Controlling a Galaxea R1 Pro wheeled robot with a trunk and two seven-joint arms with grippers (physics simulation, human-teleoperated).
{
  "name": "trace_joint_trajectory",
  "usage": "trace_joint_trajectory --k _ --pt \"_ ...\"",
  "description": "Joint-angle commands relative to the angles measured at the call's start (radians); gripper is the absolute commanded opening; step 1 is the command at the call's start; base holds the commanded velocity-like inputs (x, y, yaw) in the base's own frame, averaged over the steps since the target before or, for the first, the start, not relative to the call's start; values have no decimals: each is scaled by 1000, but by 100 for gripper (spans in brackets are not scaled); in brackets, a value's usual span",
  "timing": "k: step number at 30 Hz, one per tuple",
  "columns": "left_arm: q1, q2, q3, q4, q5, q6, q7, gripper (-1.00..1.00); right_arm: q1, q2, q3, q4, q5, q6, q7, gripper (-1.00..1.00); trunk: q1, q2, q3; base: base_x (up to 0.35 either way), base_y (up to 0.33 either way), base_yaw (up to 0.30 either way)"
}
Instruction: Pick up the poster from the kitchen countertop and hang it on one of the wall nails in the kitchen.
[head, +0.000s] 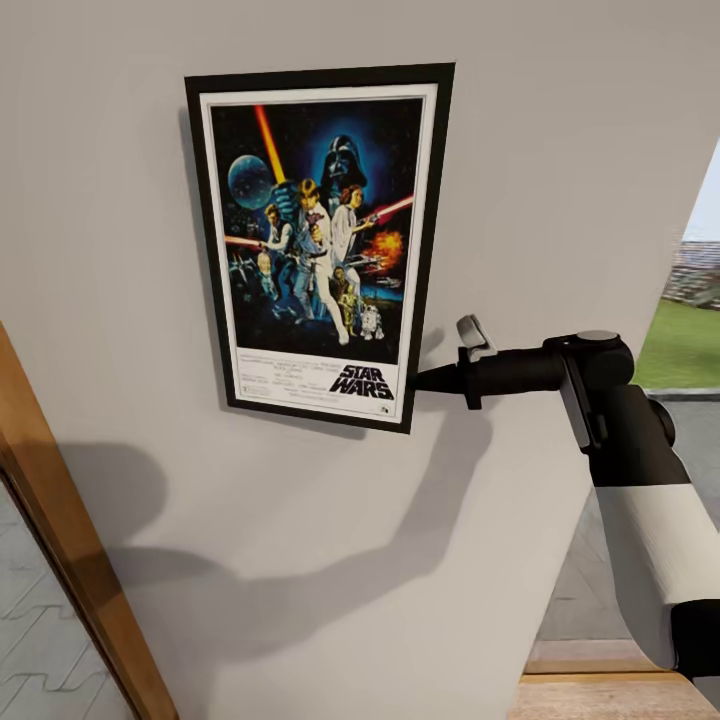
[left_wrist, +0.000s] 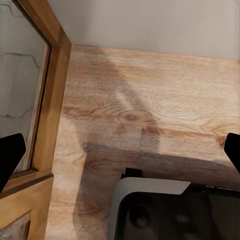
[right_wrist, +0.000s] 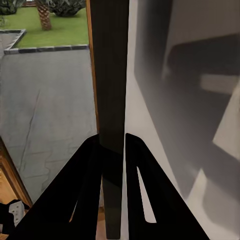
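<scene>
The Star Wars poster (head: 320, 240) stands upright, a little off the pale grey wall (head: 560, 150), slightly tilted. My right gripper (head: 422, 380) reaches in from the right and is shut on the poster's lower right edge. In the right wrist view the black frame edge (right_wrist: 112, 75) runs straight up from between the two fingers (right_wrist: 85, 170) of the right gripper (right_wrist: 112, 142). My left gripper (left_wrist: 120, 150) hangs open over the wood floor (left_wrist: 150, 100), with nothing between its tips. No wall nail can be made out; the kitchen countertop is out of view.
A wooden door frame (head: 60, 520) with a glass pane slants along the left. At the right, an opening shows paving and grass (head: 690, 340) outside. My own base (left_wrist: 175, 210) sits below the left gripper. My arm's shadow falls on the wall.
</scene>
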Motion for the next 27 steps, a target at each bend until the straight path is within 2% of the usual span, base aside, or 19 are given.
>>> trace_joint_trajectory --k 1,27 --pt "1 0 1 -1 0 -2 0 100 0 0 1 0 3 14 7 -100 0 -1 0 0 0 0" --pt "1 0 1 -1 0 -2 0 100 7 0 12 0 3 11 10 -100 0 -1 0 0 0 0"
